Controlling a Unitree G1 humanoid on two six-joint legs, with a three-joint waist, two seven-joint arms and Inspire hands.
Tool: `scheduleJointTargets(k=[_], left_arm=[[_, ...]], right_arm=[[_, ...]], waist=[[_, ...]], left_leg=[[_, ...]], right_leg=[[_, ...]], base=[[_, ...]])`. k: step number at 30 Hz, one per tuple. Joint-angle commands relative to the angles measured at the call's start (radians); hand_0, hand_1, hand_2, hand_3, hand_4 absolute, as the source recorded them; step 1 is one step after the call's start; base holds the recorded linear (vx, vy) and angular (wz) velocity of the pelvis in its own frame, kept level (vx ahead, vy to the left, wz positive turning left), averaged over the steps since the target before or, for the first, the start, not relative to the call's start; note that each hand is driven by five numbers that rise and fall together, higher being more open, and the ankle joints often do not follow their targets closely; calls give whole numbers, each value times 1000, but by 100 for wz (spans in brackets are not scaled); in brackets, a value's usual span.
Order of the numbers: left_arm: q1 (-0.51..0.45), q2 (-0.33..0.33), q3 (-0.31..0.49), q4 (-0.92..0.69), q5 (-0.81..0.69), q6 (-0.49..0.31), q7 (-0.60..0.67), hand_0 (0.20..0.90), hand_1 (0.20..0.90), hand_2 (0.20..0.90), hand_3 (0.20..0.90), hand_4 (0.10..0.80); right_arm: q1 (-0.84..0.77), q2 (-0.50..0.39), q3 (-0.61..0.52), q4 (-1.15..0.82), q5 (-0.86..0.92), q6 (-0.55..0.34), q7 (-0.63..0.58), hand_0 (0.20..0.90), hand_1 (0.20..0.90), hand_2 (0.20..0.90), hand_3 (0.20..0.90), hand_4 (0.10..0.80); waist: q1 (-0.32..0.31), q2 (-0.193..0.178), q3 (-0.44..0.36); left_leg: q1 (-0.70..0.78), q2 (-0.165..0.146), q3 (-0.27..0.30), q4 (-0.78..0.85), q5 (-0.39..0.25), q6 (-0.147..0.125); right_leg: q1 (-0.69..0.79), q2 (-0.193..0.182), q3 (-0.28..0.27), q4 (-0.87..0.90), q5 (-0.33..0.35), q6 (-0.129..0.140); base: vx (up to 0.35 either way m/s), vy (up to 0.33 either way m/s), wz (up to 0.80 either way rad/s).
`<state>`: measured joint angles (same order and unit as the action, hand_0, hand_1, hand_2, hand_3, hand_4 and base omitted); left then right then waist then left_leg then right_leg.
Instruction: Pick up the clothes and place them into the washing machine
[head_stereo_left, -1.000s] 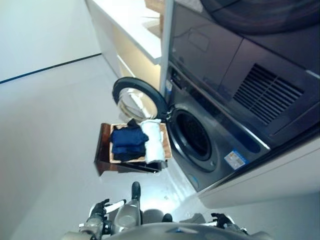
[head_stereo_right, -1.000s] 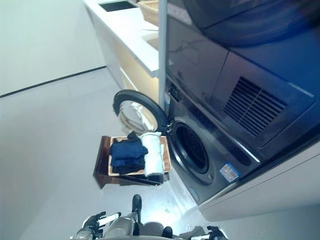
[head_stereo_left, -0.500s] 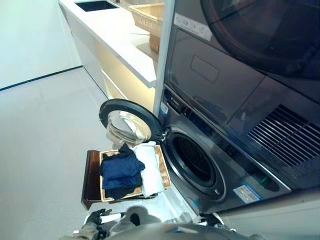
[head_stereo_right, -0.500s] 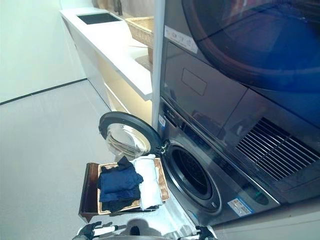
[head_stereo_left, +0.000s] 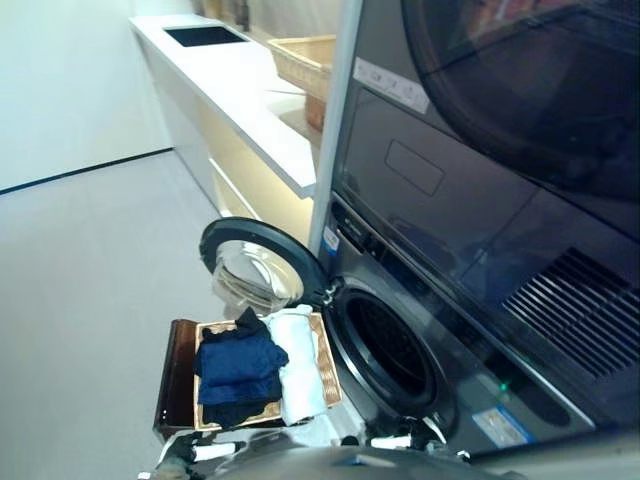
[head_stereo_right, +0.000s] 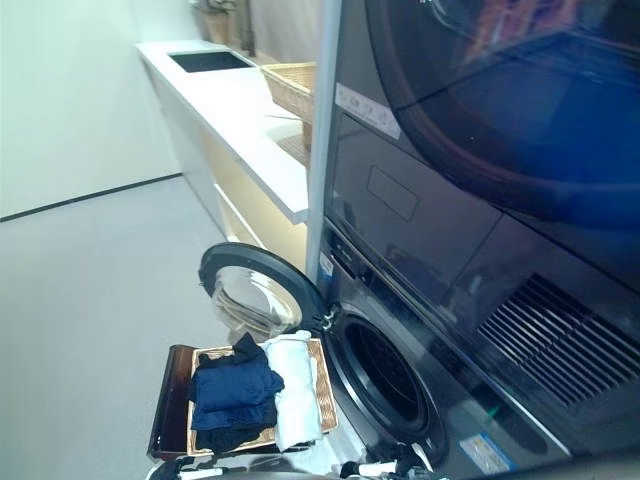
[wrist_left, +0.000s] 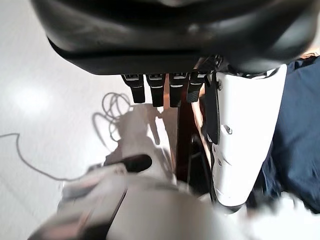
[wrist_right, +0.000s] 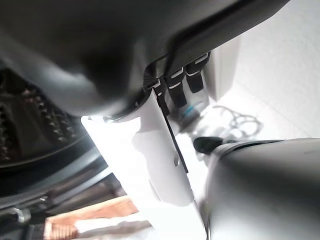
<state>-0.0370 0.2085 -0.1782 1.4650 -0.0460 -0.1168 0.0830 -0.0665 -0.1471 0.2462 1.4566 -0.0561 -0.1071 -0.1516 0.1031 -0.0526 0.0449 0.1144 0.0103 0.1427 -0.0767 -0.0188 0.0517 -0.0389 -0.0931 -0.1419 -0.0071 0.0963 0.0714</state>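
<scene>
A wicker basket (head_stereo_left: 328, 358) stands on a low dark wooden stand (head_stereo_left: 172, 375) on the floor, just left of the washing machine. In it lie dark blue clothes (head_stereo_left: 238, 362), shown too in the left wrist view (wrist_left: 296, 130), and a white cloth (head_stereo_left: 300, 360) beside them. The machine's round door (head_stereo_left: 258, 272) is swung open behind the basket, and the dark drum (head_stereo_left: 390, 345) gapes to its right. My left hand (head_stereo_left: 185, 452) shows at the bottom edge, open and empty, fingers (wrist_left: 155, 87) straight. My right hand (head_stereo_left: 398, 440) hangs low before the drum, open too, its white-covered thumb (wrist_right: 160, 150) holding nothing.
A dryer (head_stereo_left: 500, 120) is stacked on the washing machine. To the left runs a white counter (head_stereo_left: 240, 100) with a dark sink (head_stereo_left: 205, 35) and a wicker basket (head_stereo_left: 300, 60) on it. Pale floor (head_stereo_left: 90, 270) stretches away on the left.
The whole picture has shifted: the camera has tilted up and come closer to the machine. My left hand shows lower in the eye views. Basket and clothes lie as before.
</scene>
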Motion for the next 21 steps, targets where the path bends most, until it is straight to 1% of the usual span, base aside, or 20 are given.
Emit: scheduleJointTargets(k=[1, 3, 4, 5, 6, 7, 8, 9, 10, 11, 12, 13, 14, 15, 16, 17, 18, 21], left_arm=[[-68, -13, -30, 27, 48, -24, 8, 900, 900, 900, 900, 800], [-74, -12, -41, 20, 58, -26, 12, 900, 900, 900, 900, 800], [-96, -12, -68, 8, 69, -28, 16, 900, 900, 900, 900, 800], [-111, -13, -83, -8, 73, -29, 21, 900, 900, 900, 900, 800], [-117, -14, -100, -22, 82, -32, 23, 900, 900, 900, 900, 800], [-125, -16, -122, -30, 93, -39, 31, 900, 900, 900, 900, 800], [-125, -17, -122, -30, 93, -39, 31, 900, 900, 900, 900, 800], [-132, -18, -131, -37, 95, -45, 35, 900, 900, 900, 900, 800], [-137, -23, -142, -39, 105, -46, 40, 900, 900, 900, 900, 800], [-137, -23, -142, -39, 105, -46, 40, 900, 900, 900, 900, 800], [-153, -8, -166, -50, 122, -49, 52, 900, 900, 900, 900, 800], [-165, 3, -168, -58, 117, -52, 59, 900, 900, 900, 900, 800], [-165, 3, -168, -58, 117, -52, 59, 900, 900, 900, 900, 800], [-181, 19, -165, -71, 117, -57, 77, 900, 900, 900, 900, 800], [-181, 20, -165, -71, 117, -57, 77, 900, 900, 900, 900, 800], [-179, 23, -160, -57, 127, -59, 88, 900, 900, 900, 900, 800], [-180, 24, -157, -50, 130, -57, 95, 900, 900, 900, 900, 800], [-178, 15, -161, -53, 130, -58, 100, 900, 900, 900, 900, 800]], right_arm=[[-37, -55, 18, 17, -35, -10, -18, 900, 900, 900, 900, 800], [-48, -59, 25, -2, -31, -16, -19, 900, 900, 900, 900, 800], [-65, -70, 31, -26, -20, -26, -27, 900, 900, 900, 900, 800], [-73, -78, 31, -42, -13, -27, -30, 900, 900, 900, 900, 800], [-77, -83, 34, -49, -9, -26, -28, 900, 900, 900, 900, 800], [-86, -89, 40, -60, -7, -30, -32, 900, 900, 900, 900, 800], [-85, -89, 39, -60, -7, -30, -32, 900, 900, 900, 900, 800], [-93, -96, 45, -68, -9, -32, -30, 900, 900, 900, 900, 800], [-104, -108, 46, -80, -7, -37, -28, 900, 900, 900, 900, 800], [-104, -108, 46, -80, -7, -37, -28, 900, 900, 900, 900, 800], [-121, -115, 73, -113, -44, -41, -44, 900, 900, 900, 900, 800], [-143, -115, 90, -132, -62, -40, -58, 900, 900, 900, 900, 800], [-144, -115, 90, -132, -62, -40, -58, 900, 900, 900, 900, 800], [-187, -116, 127, -172, -93, -39, -68, 900, 900, 900, 900, 800], [-187, -116, 127, -172, -94, -38, -68, 900, 900, 900, 900, 800], [-223, -103, 182, -192, -174, -34, -74, 900, 900, 900, 900, 800], [-239, -100, 201, -196, -205, -33, -75, 900, 900, 900, 900, 800], [-254, -88, 233, -200, -246, -30, -80, 900, 900, 900, 900, 800]], waist=[[4, -3, 9], [2, -5, 11], [-10, -8, 21], [-19, -16, 32], [-16, -20, 39], [-15, -24, 41], [-16, -24, 41], [-18, -25, 42], [-20, -10, 40], [-19, -10, 40], [-25, 10, 49], [-19, 12, 61], [-19, 11, 61], [-8, 14, 68], [-7, 14, 69], [5, 10, 70], [10, 6, 70], [16, 0, 70]], left_leg=[[-35, 20, 24, -11, 31, -84], [-49, 24, 13, -11, 38, -91], [-71, 37, 39, -11, 52, -99], [-81, 58, 82, -11, 64, -102], [-86, 76, 85, -11, 70, -109], [-101, 104, 64, -11, 87, -124], [-101, 104, 62, -10, 87, -124], [-117, 147, 48, -11, 106, -143], [-111, 188, 59, -9, 105, -153], [-111, 188, 59, -9, 105, -153], [-125, 174, 61, -10, 100, -149], [-135, 156, 43, -4, 96, -146], [-135, 156, 44, -4, 95, -146], [-134, 127, 50, -4, 86, -138], [-132, 127, 52, -4, 86, -138], [-120, 113, 62, -11, 74, -130], [-114, 109, 67, -11, 68, -128], [-103, 108, 74, -11, 59, -125]], right_leg=[[53, 17, -4, 54, -61, 25], [56, 20, -7, 43, -63, 24], [52, 14, -23, 39, -62, 21], [45, 2, -37, 47, -58, 22], [39, -5, -41, 52, -58, 27], [31, -20, -38, 55, -56, 32], [31, -20, -39, 56, -57, 32], [17, -42, -39, 61, -57, 41], [-7, -68, -56, 91, -72, 56], [-7, -68, -56, 91, -72, 56], [-43, -93, -38, 122, -65, 57], [-63, -104, -23, 123, -55, 59], [-64, -105, -23, 124, -56, 60], [-68, -124, -2, 104, -17, 71], [-67, -124, -1, 103, -17, 72], [-65, -134, 18, 80, 1, 80], [-59, -136, 23, 70, 7, 82], [-48, -141, 18, 62, 8, 88]], base=[[-3, -56, 22], [-53, -40, 16], [-149, 6, 12], [-180, 44, 41], [-142, 93, 71], [-68, 69, 89], [-66, 116, 52], [-78, 191, 28], [-78, 192, 6], [-75, 285, 0], [-110, 245, -15], [-110, 246, -8], [-147, 205, 6], [-76, 126, 3], [-91, 212, -24], [-17, 124, -30], [-17, 123, -25], [12, 55, -31]])
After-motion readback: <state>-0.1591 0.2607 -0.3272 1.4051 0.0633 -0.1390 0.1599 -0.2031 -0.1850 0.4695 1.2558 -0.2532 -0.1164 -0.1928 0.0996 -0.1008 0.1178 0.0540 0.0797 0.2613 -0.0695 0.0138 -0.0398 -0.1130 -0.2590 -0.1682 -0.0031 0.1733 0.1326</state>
